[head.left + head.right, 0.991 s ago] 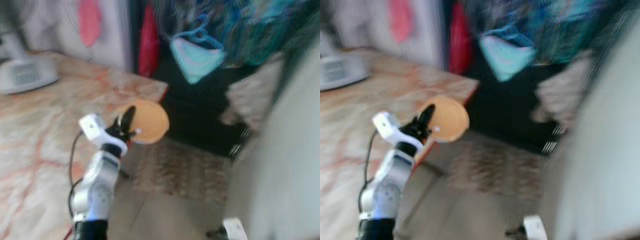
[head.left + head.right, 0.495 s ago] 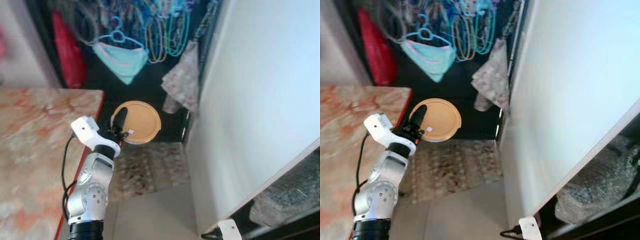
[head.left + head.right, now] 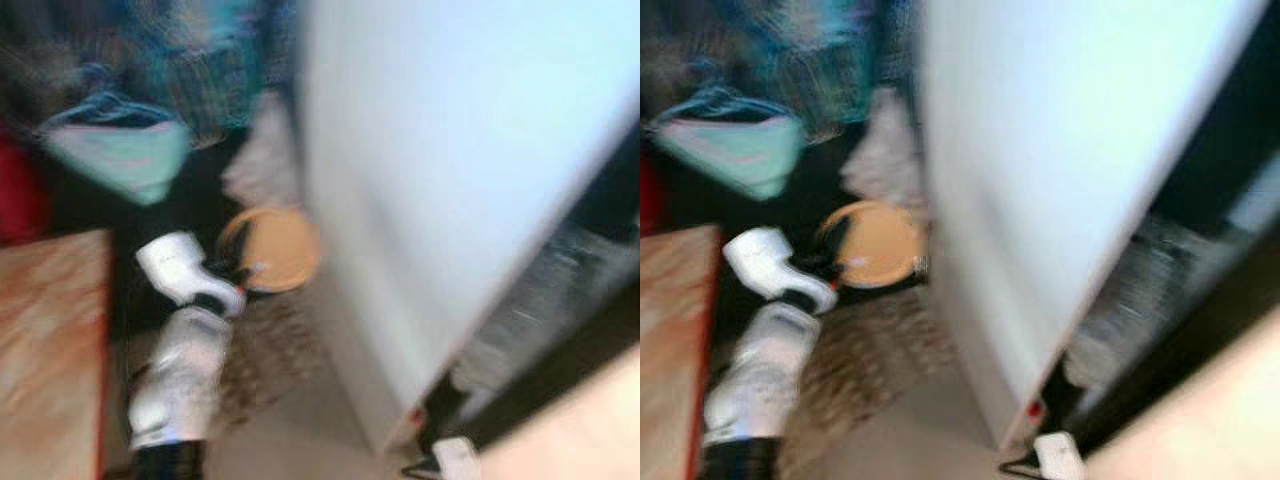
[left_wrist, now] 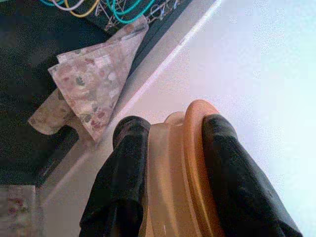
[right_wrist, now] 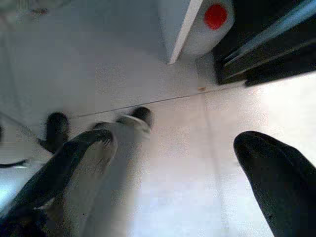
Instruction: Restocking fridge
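My left gripper [image 3: 240, 270] is held up in front of me, shut on a round orange lidded container [image 3: 275, 248]. In the left wrist view its two black fingers [image 4: 123, 173] clamp the container [image 4: 173, 182] edge-on, lid side against one finger. Just to the right stands a thin white panel, and past its edge the dark gap behind it holds blurred wrapped goods. My right gripper [image 5: 173, 148] hangs low over the pale floor, open and with nothing between its fingers. The head views are blurred.
A marble table [image 3: 45, 340] with a red edge lies at my left. Hung clothes and hangers [image 3: 110, 150] fill the dark space behind, with a patterned cloth [image 4: 94, 84]. A patterned rug [image 3: 265, 350] covers the floor ahead. A red-capped white jug [image 5: 216, 16] sits low behind the white panel.
The camera has swung right: the table slid off to the left and the white panel now stands in the middle. My left gripper still holds the orange container.
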{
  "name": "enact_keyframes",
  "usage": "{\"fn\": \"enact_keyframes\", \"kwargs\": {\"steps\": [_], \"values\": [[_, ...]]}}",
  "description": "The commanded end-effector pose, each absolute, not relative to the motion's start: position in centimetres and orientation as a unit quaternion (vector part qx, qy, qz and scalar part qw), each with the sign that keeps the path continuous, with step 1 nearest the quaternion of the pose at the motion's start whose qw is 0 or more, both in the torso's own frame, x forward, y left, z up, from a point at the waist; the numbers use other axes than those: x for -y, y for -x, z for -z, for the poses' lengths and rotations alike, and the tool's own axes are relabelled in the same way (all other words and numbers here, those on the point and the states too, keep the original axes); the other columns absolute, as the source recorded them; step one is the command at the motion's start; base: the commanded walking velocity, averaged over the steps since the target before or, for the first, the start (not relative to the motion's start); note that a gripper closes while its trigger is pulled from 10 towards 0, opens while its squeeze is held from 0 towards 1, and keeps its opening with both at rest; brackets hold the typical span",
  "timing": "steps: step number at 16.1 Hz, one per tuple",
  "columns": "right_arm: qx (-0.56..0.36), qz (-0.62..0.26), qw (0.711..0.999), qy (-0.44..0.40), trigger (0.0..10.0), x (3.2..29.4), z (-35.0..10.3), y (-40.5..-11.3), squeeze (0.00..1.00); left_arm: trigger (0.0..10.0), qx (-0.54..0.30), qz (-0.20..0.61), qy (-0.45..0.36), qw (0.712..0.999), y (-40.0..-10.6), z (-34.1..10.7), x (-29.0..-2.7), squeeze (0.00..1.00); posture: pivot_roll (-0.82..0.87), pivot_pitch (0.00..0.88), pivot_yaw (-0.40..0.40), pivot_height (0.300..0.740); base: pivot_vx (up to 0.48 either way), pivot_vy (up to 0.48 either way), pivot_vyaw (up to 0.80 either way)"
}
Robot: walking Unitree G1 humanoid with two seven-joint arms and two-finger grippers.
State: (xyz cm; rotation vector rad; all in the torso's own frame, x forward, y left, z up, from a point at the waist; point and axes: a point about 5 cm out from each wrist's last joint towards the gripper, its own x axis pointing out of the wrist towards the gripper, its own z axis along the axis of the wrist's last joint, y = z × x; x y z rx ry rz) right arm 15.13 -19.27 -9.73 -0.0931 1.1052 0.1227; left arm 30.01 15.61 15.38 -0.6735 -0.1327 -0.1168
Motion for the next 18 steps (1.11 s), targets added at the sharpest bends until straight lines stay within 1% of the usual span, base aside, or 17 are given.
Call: {"fn": "enact_keyframes", "kwargs": {"steps": [1, 3, 6, 8, 10, 11, 14, 16, 18], "values": [[-0.527, -0.051, 0.847, 0.047, 10.0, 19.9, 9.7, -15.0, 0.0, 10.0, 0.053, 0.062, 0.33, 0.94, -30.3, -14.9, -14.9, 0.0, 0.02, 0.025, 0.026, 0.74, 0.0, 0.0, -0.77], [-0.527, -0.05, 0.847, 0.046, 10.0, 19.9, 9.7, -15.0, 0.0, 10.0, -0.005, 0.018, 0.311, 0.95, -30.1, -11.9, -16.0, 0.0, 0.01, 0.024, 0.029, 0.74, 0.0, 0.0, -0.77], [-0.526, -0.049, 0.848, 0.045, 10.0, 19.9, 9.7, -15.1, 0.0, 10.0, -0.084, -0.001, 0.269, 0.959, -29.8, -8.2, -17.1, 0.0, 0.01, 0.024, 0.03, 0.74, 0.0, 0.0, -0.77], [-0.526, -0.048, 0.848, 0.044, 10.0, 19.9, 9.7, -15.1, 0.0, 10.0, -0.11, -0.032, 0.258, 0.959, -29.7, -6.6, -18.1, 0.0, 0.01, 0.024, 0.03, 0.74, 0.0, 0.0, -0.77], [-0.526, -0.047, 0.848, 0.044, 10.0, 19.9, 9.7, -15.1, 0.0, 10.0, -0.147, -0.069, 0.234, 0.959, -29.3, -4.5, -19.2, 0.0, 0.01, 0.023, 0.033, 0.74, 0.0, 0.0, -0.76], [-0.526, -0.045, 0.848, 0.044, 10.0, 19.9, 9.7, -15.1, 0.0, 10.0, -0.174, -0.088, 0.21, 0.958, -29.0, -3.4, -19.7, 0.0, 0.01, 0.023, 0.033, 0.74, 0.0, 0.0, -0.65], [-0.524, -0.042, 0.85, 0.044, 10.0, 19.9, 9.7, -15.1, 0.0, 10.0, -0.233, -0.145, 0.191, 0.942, -27.7, -0.2, -21.1, 0.0, 0.01, 0.022, 0.032, 0.74, 0.0, 0.0, 0.0], [-0.523, -0.042, 0.85, 0.043, 10.0, 19.8, 9.7, -15.1, 0.0, 10.0, -0.277, -0.163, 0.204, 0.925, -26.7, 1.8, -21.3, 0.0, 0.01, 0.023, 0.033, 0.74, 0.0, 0.0, 0.0], [-0.523, -0.042, 0.85, 0.043, 10.0, 19.8, 9.7, -15.1, 0.0, 10.0, -0.299, -0.167, 0.206, 0.916, -26.0, 2.7, -21.2, 0.0, 0.01, 0.02, 0.036, 0.74, 0.0, 0.0, 0.0]]}}
